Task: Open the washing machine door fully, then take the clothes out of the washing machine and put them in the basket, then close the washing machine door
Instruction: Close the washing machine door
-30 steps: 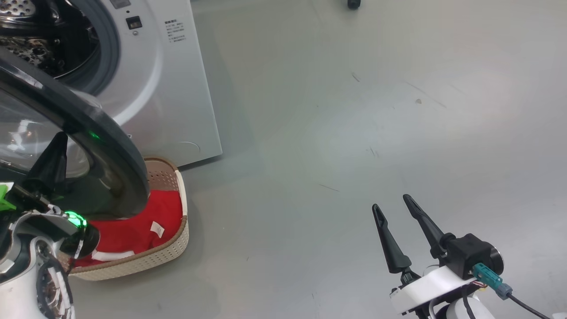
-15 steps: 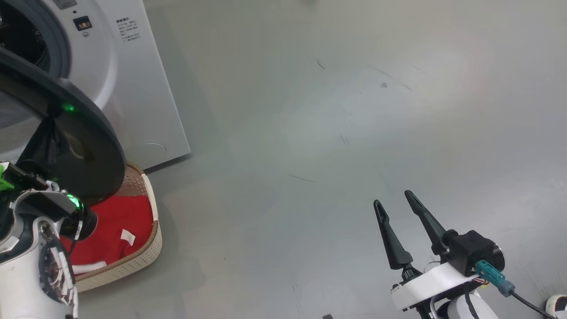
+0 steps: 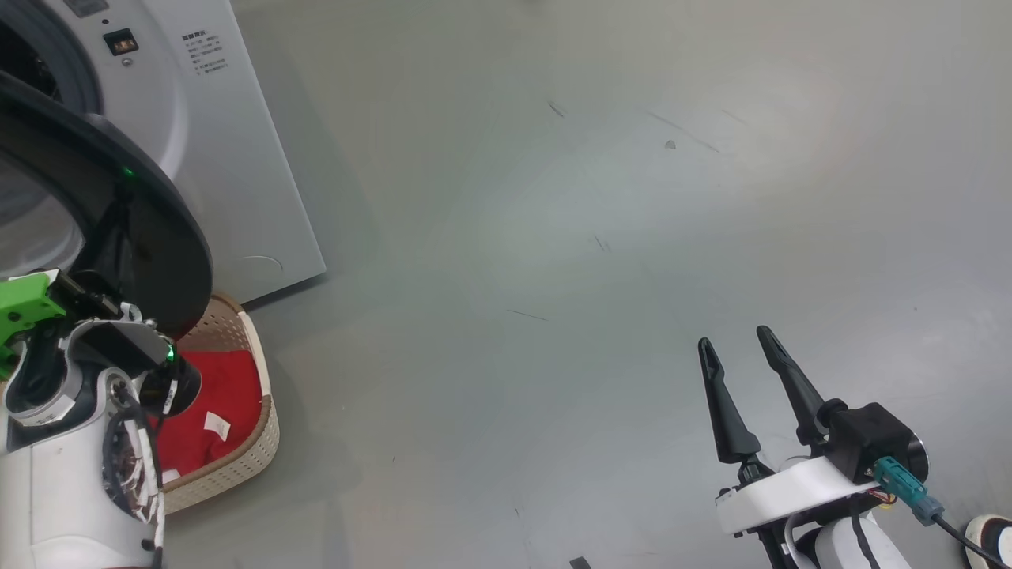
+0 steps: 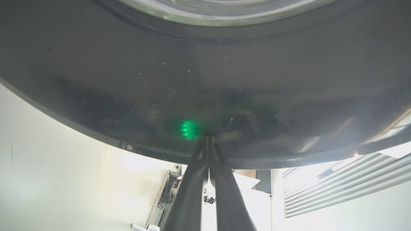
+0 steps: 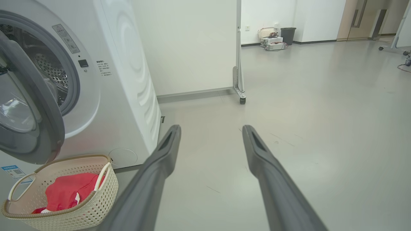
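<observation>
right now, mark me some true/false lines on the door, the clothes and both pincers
1. The red clothes lie in the basket. True.
2. The washing machine door is shut. False: it stands swung open from the washing machine, and the drum shows.
3. The right pincer is open and holds nothing. True.
4. The left pincer is open and well away from the door. False: it is shut, with its tips at the door's black rim.
5. The basket sits on top of the machine. False: it stands on the floor in front of it.
</observation>
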Robot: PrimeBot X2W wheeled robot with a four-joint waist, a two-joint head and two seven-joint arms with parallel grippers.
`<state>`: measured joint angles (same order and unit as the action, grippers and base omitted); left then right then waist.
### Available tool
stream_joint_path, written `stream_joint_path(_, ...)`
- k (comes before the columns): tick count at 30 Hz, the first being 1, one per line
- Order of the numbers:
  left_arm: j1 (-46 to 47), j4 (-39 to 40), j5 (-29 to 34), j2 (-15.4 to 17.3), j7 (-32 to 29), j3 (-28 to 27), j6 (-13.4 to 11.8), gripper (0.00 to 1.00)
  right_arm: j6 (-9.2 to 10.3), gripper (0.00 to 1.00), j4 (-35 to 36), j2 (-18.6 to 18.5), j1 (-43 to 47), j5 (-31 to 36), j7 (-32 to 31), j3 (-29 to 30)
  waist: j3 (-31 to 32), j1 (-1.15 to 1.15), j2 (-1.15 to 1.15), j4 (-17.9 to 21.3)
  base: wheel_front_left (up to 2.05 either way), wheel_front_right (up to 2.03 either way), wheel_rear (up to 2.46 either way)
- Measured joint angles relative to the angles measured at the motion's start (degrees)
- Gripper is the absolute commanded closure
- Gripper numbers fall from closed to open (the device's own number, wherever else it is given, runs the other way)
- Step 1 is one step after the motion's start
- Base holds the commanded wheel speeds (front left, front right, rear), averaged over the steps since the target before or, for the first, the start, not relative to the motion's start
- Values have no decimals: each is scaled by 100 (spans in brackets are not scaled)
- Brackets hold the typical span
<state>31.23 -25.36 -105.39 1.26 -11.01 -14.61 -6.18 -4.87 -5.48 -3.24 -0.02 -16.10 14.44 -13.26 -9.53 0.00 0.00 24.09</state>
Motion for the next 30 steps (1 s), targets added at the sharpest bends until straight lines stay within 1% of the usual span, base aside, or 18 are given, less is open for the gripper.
stream_joint_path(1,0,-29,0,-4,0,25,2,100,1,0,22,1,0,0,0,11,7,0,0,-25,0,0,0)
stream_joint_path(7,-41,-219,9,-5,-13,234,250,100,0,0,108,2,0,0,1,140,84,0,0,-227,0,0,0)
stream_joint_path(13,-432,-287,167,-4,-121,622,546,100,0,0,151,-36,3,11,1,274,229,0,0,-511,0,0,0)
stream_joint_path(16,-719,-281,589,-4,-201,896,723,100,0,0,190,-65,7,21,1,336,327,0,0,-676,0,0,0)
stream_joint_path(21,-1148,-178,1307,69,-191,1368,1103,100,-2,0,260,-168,53,76,1,370,514,0,0,-968,0,0,0)
stream_joint_path(24,-1368,-56,1807,233,-60,1573,1202,100,-3,0,314,-215,73,116,1,387,622,0,0,-1161,0,0,0)
stream_joint_path(26,-1503,42,2007,314,46,1680,1239,100,-9,0,336,-233,91,121,1,391,688,0,0,-1292,0,0,0)
stream_joint_path(30,-1749,280,2669,497,374,1904,1267,100,-10,0,374,-240,186,123,1,389,807,0,0,-1560,0,0,0)
